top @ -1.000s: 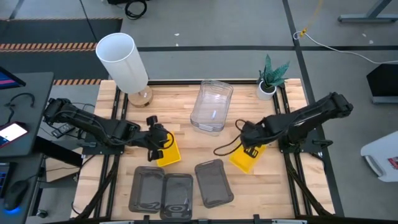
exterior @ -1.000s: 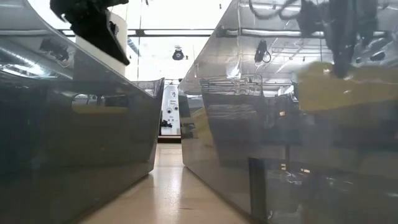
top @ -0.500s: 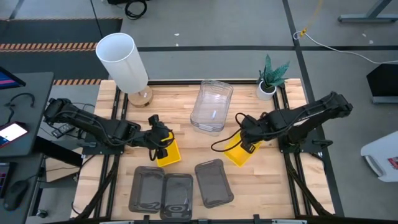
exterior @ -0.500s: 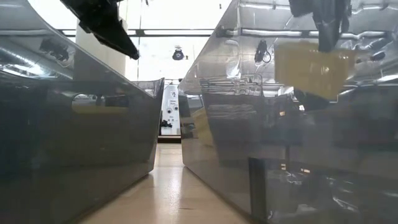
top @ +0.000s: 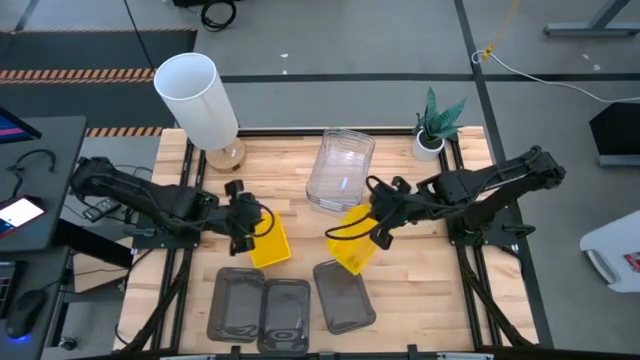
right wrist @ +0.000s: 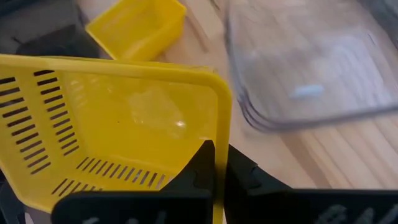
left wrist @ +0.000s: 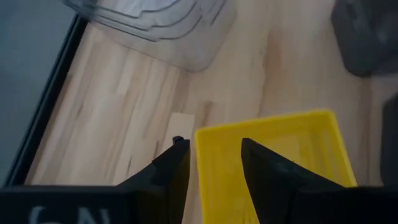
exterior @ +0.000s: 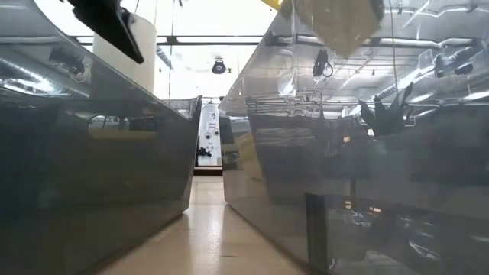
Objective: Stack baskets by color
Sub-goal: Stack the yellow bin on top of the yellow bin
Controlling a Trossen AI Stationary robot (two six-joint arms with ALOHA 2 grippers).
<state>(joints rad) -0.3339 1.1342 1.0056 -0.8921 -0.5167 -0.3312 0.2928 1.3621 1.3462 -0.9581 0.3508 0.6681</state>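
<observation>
Two claws are mine, and both work over one big wooden table [top: 440,290]. My right claw [top: 376,228] is pinched tight on the wall of the lifted yellow basket [top: 352,250]. A moment ago that basket was over by the right side of the table. Now it hangs tipped in the air near the middle, between the clear pile and the grey ones. I think that means it is on its way to the resting yellow basket [top: 272,248], so the yellow pile is nearly made. My left claw [top: 243,222] has pulled back a little. Its fingers stand apart over the rim of the resting yellow basket and are not squeezing it.

Now I count, big things first. One tall white tube [top: 195,95] stands at the far left corner. One clear pile [top: 340,170] sits at the far middle, and it looks like three baskets. Three grey baskets [top: 285,312] lie side by side at the near edge, not piled yet. I can see two yellow baskets. One small plant [top: 437,118] is at the far right
</observation>
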